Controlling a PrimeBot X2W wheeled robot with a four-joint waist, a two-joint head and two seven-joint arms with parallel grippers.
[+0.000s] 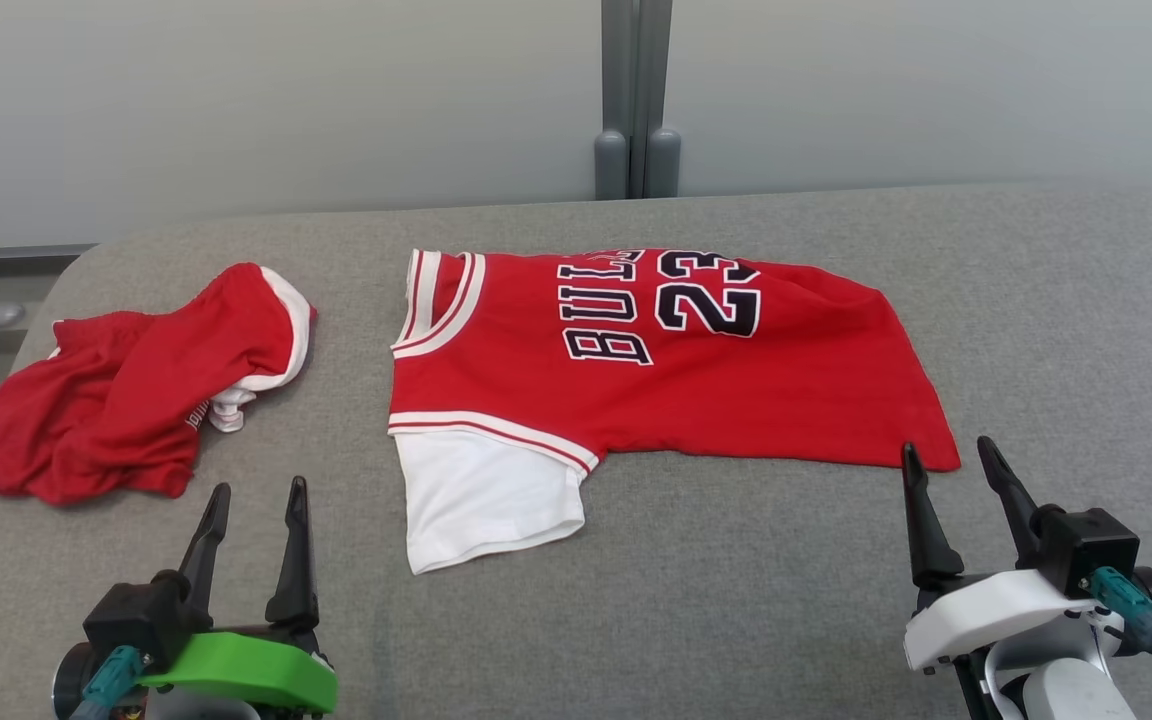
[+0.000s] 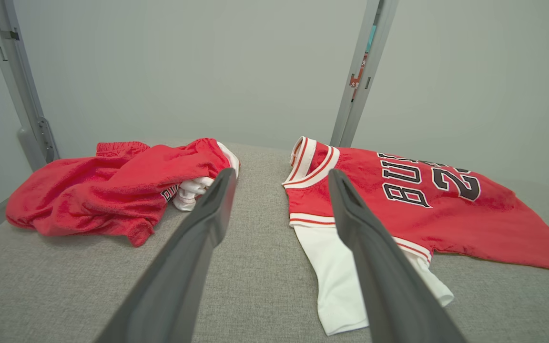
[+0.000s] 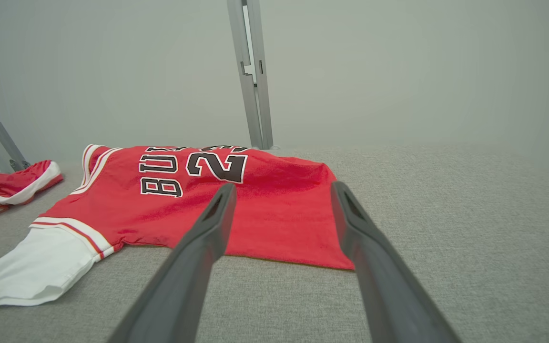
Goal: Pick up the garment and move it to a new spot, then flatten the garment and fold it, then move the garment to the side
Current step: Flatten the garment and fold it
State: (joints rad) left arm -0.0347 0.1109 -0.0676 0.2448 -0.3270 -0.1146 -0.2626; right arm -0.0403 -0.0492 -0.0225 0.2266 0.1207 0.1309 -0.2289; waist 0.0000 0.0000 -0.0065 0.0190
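Note:
A red jersey point(image 1: 696, 390) with "BULLS 23" lettering and a white sleeve point(image 1: 481, 505) lies folded in half on the grey table point(image 1: 736, 600); it also shows in the left wrist view as the jersey point(image 2: 446, 214) and in the right wrist view as the jersey point(image 3: 217, 205). My left gripper point(image 1: 258, 490) stands open at the lower left, near the table's front, apart from the cloth. My right gripper point(image 1: 946, 450) is open at the lower right, its fingertips just in front of the jersey's near right corner point(image 1: 941, 460), holding nothing.
A second red and white garment point(image 1: 136, 390) lies crumpled at the table's left end, seen as the crumpled garment point(image 2: 112, 190) from the left wrist. A grey wall with a vertical post point(image 1: 636, 100) stands behind the table. Bare table surface stretches to the right point(image 1: 1086, 330).

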